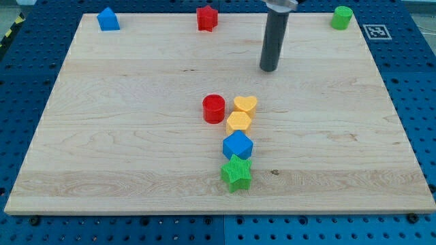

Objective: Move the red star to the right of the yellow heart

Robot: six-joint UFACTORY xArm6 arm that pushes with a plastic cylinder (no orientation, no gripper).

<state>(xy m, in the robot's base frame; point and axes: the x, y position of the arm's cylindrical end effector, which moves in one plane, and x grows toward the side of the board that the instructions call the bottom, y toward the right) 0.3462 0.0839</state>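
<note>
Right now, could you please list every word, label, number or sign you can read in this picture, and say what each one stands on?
No readable words, letters or numbers anywhere.
One sign only: a black-and-white square marker on the blue pegboard by the wooden board's top right corner; it carries a pattern, not text.
The blocks are unmarked, as is my tip.
</note>
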